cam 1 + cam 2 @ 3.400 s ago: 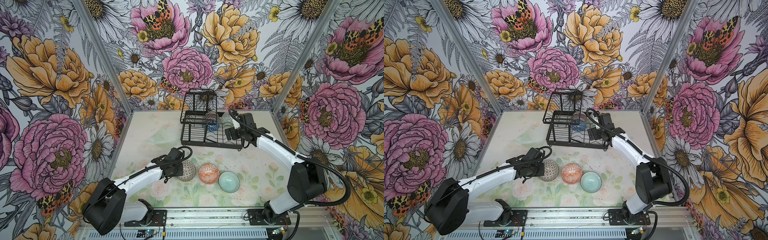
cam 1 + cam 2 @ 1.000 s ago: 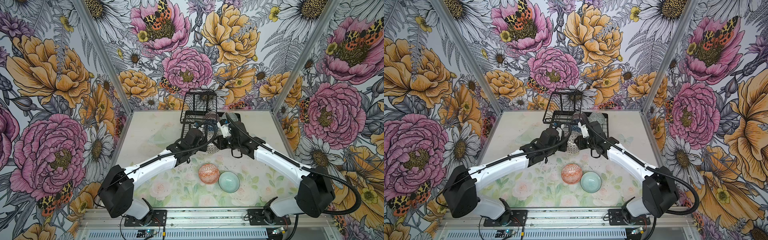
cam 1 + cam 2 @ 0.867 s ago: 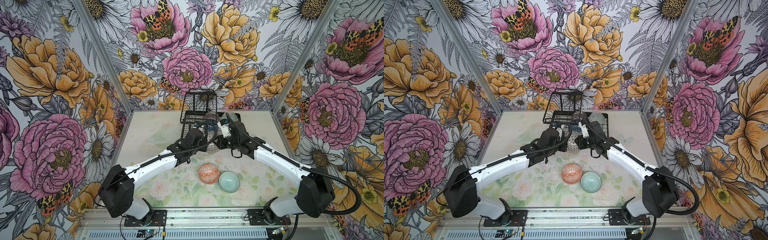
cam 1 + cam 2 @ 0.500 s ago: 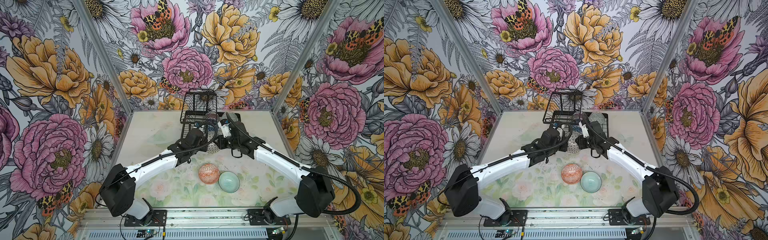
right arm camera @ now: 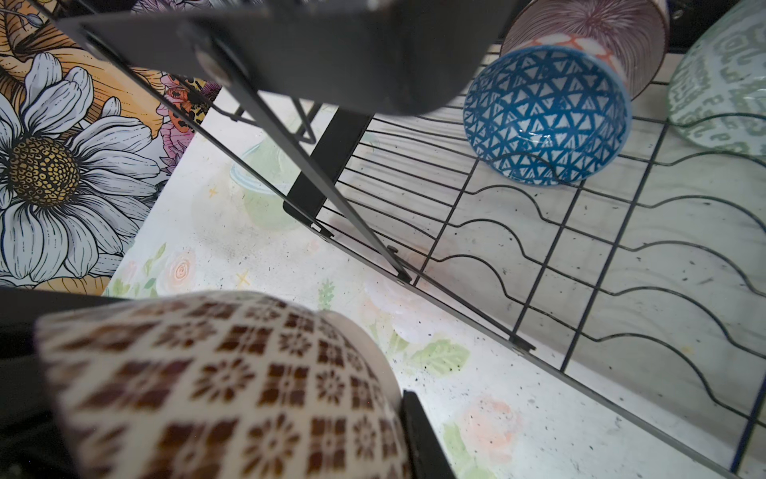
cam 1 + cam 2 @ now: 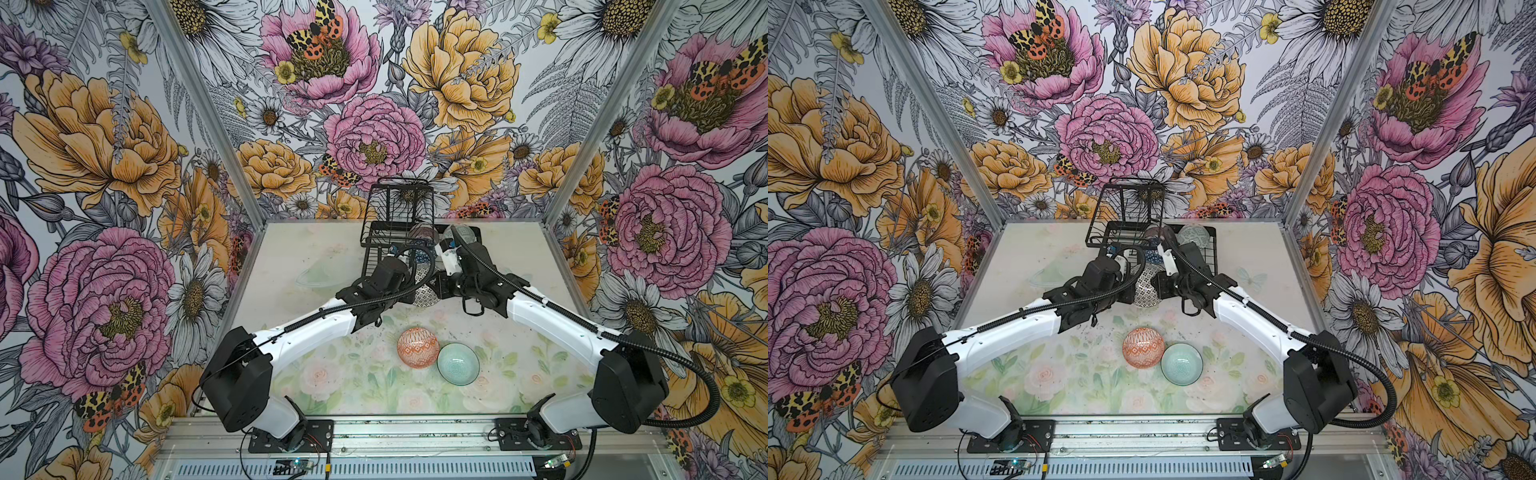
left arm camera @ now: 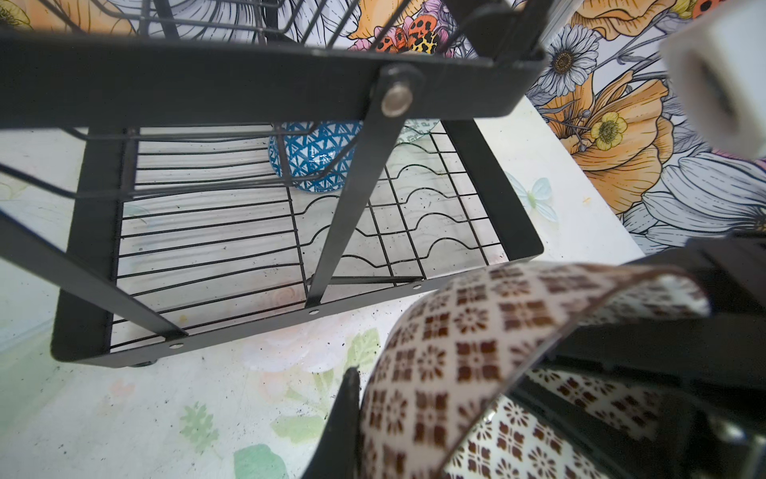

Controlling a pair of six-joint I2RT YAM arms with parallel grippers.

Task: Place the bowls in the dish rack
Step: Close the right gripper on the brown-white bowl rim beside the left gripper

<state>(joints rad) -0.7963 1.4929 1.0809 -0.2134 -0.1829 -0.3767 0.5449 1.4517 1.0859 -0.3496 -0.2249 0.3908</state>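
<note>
Left wrist view shows the step in hand: a pass between arms. Counting twelve as the back wall, the dotted bowl [image 7: 476, 365] is held up just at six o'clock of the dish rack [image 7: 232, 334], outside its near rail. Both arms grip the rim: the left fingers [image 7: 344, 419] are narrow on it from nine o'clock, and the right fingers [image 5: 418, 435] are pinched on it from three.

We judge that one side must let go first. The other can then carry the bowl towards twelve, over the rail, and tip it into a free wire slot without knocking its neighbours.

We count six bowls. Three stand in the rack — blue-triangled [image 5: 543, 116], pink-lined [image 5: 588, 20] and grey-green [image 5: 721, 83]. One is held, and two sit on the table [image 6: 291, 249] at six o'clock — orange-diamond [image 6: 417, 347] and pale teal [image 6: 458, 363]. We count one rack and two arms.
</note>
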